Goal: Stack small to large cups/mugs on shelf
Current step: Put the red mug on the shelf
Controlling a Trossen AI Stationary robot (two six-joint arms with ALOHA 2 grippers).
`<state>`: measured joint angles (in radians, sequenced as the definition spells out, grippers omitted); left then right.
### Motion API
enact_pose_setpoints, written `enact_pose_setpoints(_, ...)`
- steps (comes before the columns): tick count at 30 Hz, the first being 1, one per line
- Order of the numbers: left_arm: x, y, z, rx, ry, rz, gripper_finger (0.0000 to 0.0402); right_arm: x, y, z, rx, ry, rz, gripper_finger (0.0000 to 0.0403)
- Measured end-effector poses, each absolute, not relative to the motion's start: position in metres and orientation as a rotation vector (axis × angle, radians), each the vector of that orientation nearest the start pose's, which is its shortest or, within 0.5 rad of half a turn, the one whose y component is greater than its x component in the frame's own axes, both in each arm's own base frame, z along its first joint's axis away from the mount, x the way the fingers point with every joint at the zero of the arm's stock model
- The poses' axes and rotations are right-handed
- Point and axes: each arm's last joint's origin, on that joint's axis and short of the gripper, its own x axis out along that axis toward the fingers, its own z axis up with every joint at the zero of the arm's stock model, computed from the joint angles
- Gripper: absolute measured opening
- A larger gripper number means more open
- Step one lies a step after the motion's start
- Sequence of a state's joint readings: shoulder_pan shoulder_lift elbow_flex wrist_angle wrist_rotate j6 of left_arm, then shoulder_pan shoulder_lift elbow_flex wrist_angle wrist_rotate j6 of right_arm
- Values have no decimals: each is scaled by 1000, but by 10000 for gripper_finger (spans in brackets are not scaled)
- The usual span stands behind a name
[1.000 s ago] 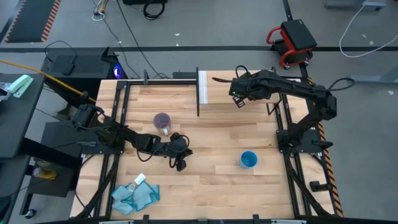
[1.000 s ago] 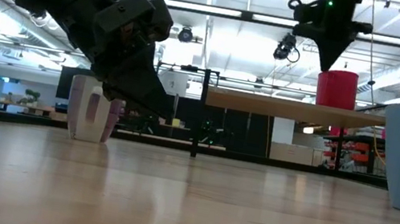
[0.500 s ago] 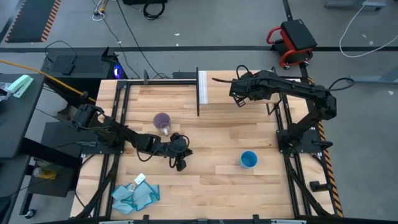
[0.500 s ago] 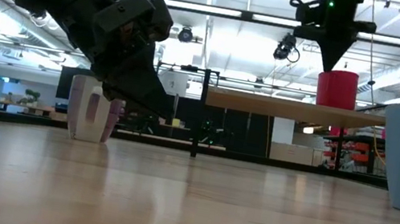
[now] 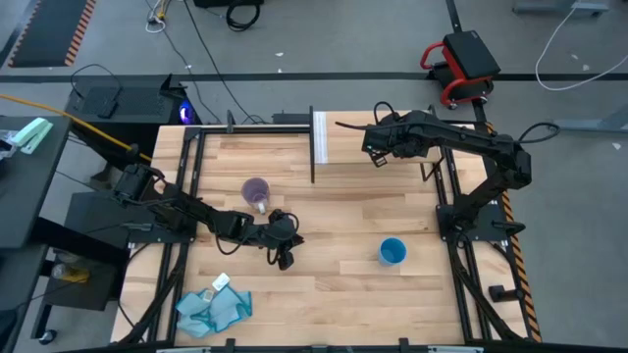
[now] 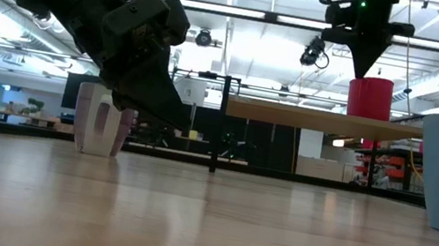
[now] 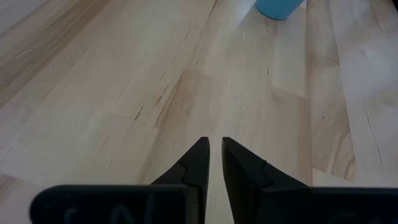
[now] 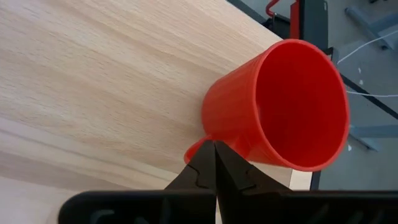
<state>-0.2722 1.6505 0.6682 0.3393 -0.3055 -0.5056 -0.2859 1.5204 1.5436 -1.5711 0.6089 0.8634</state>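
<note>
The red mug (image 8: 280, 106) stands upright on the raised light-wood shelf (image 5: 343, 147) at the far right, also seen in the low view (image 6: 370, 96). My right gripper (image 8: 214, 146) is shut, pointing down, its tips right at the mug's handle (image 8: 194, 149). The purple-grey mug (image 5: 256, 192) stands on the tabletop left of centre. The light-blue cup (image 5: 392, 252) stands on the tabletop toward the near right. My left gripper (image 5: 285, 257) hovers low over bare wood between them, its fingers (image 7: 211, 146) a narrow gap apart with nothing in it. My right gripper's shut fingertips come from above, slanting down, at the red mug's handle (image 8: 194, 149) just below the rim. The fingers themselves hide the spot, so I cannot tell whether they touch it. The mug stands on the shelf.
A blue-green cloth (image 5: 211, 309) with a small white item (image 5: 221, 282) lies at the near left corner. The shelf's white end panel (image 5: 320, 137) and a dark post (image 5: 313, 162) stand mid-table. Bare tabletop lies between the purple-grey mug and the blue cup.
</note>
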Motion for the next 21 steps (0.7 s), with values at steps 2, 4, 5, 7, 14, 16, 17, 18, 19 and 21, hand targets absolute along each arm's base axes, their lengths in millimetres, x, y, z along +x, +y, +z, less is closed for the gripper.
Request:
enact_pose_setpoints(2,294,-73,139,-307,590,186,52,237,-87,340,394,1133,-1314,0)
enact_pose_setpoints(4,294,-73,139,-306,591,186,51,237,-87,336,393,1143,-1317,0)
enact_pose_setpoints(5,294,-73,139,-305,590,186,51,237,-86,334,391,1153,-1320,0)
enact_pose_setpoints(7,294,-73,139,-305,590,186,50,236,-85,328,383,1175,-1322,0)
enact_pose_setpoints(14,294,-73,139,-288,592,180,51,228,-83,318,362,1196,-1353,0)
enact_pose_setpoints(16,294,-73,139,-288,590,180,50,226,-81,321,347,1171,-1356,0)
enact_pose_setpoints(17,295,-73,139,-288,588,179,51,224,-79,323,340,1164,-1356,0)
enact_pose_setpoints(18,295,-73,139,-288,587,179,51,223,-79,325,341,1150,-1354,0)
enact_pose_setpoints(19,295,-73,139,-289,587,179,52,221,-78,328,344,1135,-1355,0)
enact_pose_setpoints(21,295,-73,139,-289,586,179,52,216,-77,332,352,1114,-1354,0)
